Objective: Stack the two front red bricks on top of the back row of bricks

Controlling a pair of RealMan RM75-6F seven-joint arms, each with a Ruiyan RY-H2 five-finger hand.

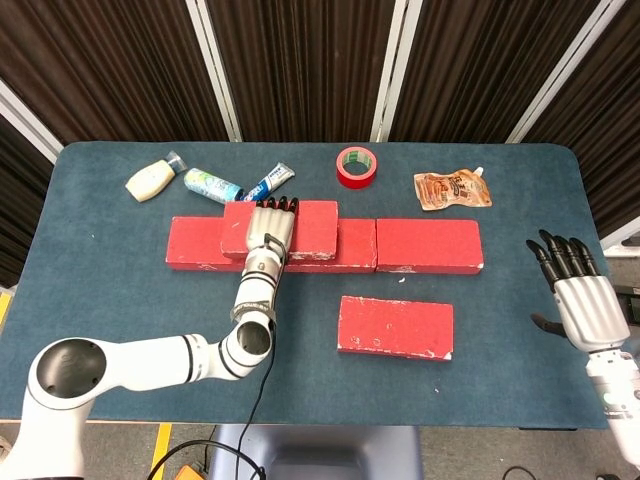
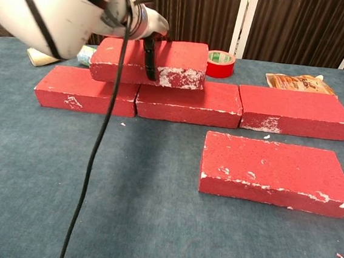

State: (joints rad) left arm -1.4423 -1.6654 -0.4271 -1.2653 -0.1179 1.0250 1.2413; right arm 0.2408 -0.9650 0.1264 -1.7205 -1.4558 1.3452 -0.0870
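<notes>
My left robot hand [image 1: 268, 228] grips the rigid, heavy-looking chipped red brick [image 2: 151, 62] across its width at upper left, over the back row of red bricks [image 2: 190, 102]; my right robot hand [image 1: 577, 295] hangs open.

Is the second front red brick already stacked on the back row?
No, the lone front red brick lies flat on the blue table, apart from the back row.

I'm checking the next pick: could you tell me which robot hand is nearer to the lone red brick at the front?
Left. The left robot hand grips the raised brick just behind and left of the front brick; the right robot hand hovers open at the table's far right edge.
</notes>
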